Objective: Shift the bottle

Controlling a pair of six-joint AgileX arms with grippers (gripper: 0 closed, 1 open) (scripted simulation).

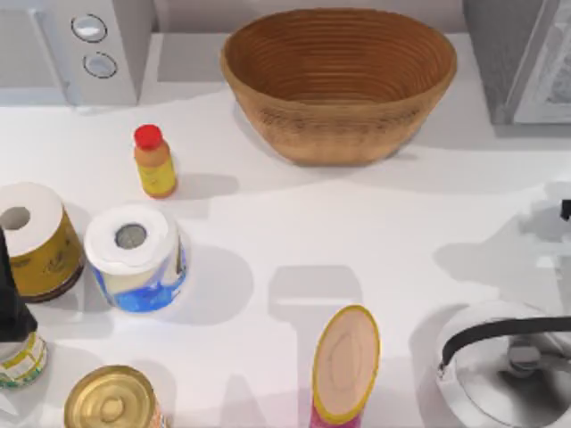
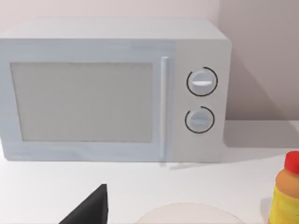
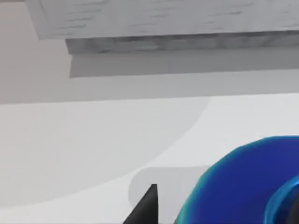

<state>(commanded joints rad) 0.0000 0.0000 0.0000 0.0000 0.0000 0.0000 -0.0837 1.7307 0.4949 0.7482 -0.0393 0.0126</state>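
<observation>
Our right gripper (image 3: 148,206) shows as one dark tip low over the worktop (image 3: 84,154), and we cannot tell whether it is spread or pressed together. Just beside that tip stands the bottle (image 3: 233,186), seen close as a blue shoulder with a turquoise edge, in front of a grey appliance (image 3: 163,28). In the top view that appliance (image 1: 522,58) sits at the back right, with a kettle (image 1: 500,379) at the front right and a woven basket (image 1: 339,85) at the back middle. Our left gripper (image 2: 91,210) hangs over the left side facing the microwave (image 2: 112,93); we cannot tell its state either. Near it are an orange-yellow bottle with a red cap (image 1: 154,162) and two wrapped paper rolls (image 1: 134,259).
</observation>
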